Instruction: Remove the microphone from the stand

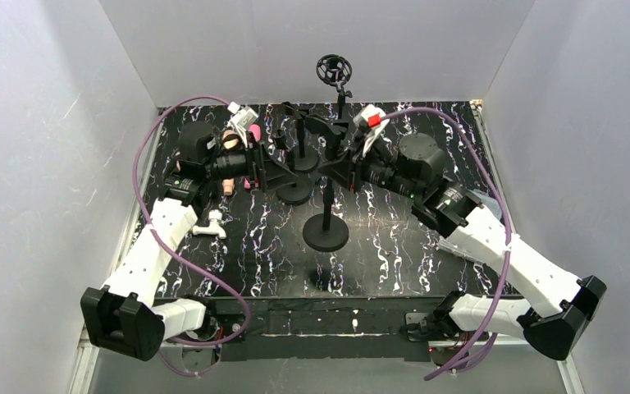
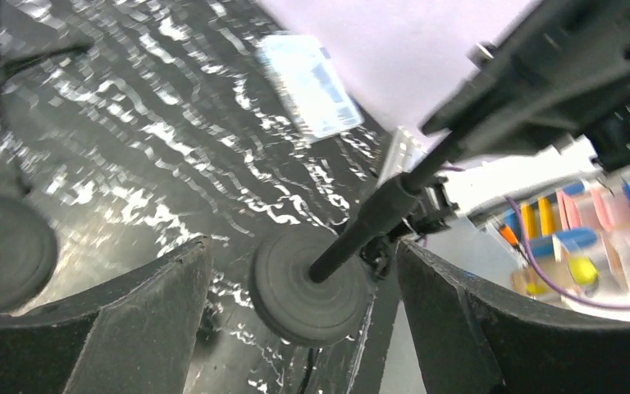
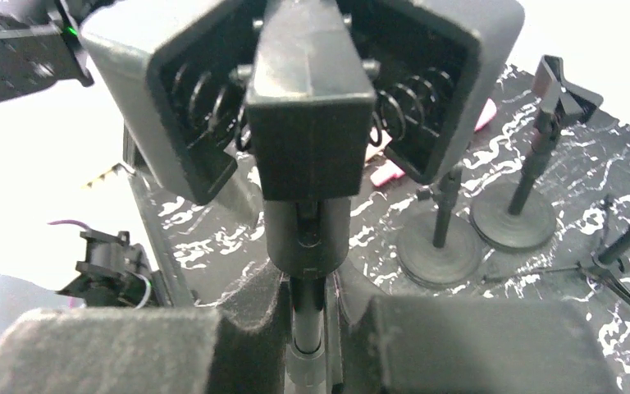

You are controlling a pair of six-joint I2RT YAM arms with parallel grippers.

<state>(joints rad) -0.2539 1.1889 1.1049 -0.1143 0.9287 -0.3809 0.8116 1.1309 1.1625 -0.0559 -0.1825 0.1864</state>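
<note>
A black stand with a round base [image 1: 326, 234] stands in the middle of the marbled black table. My right gripper [image 1: 343, 174] is shut on its thin pole [image 3: 305, 324], just below the black spring clamp head [image 3: 308, 98]. My left gripper [image 1: 277, 172] is open at the left of the stand's top. In the left wrist view its gripper [image 2: 302, 246] frames the base [image 2: 308, 287] and pole [image 2: 377, 217] without touching them, and the clamp head [image 2: 558, 57] shows at upper right. I cannot make out a microphone in the clamp.
Other black stands with round bases [image 1: 295, 194] [image 3: 513, 217] stand behind. A tall tripod stand with a ring mount is at the back middle. Small pink [image 1: 254, 133] and white [image 1: 212, 226] objects lie at the left. White walls surround the table.
</note>
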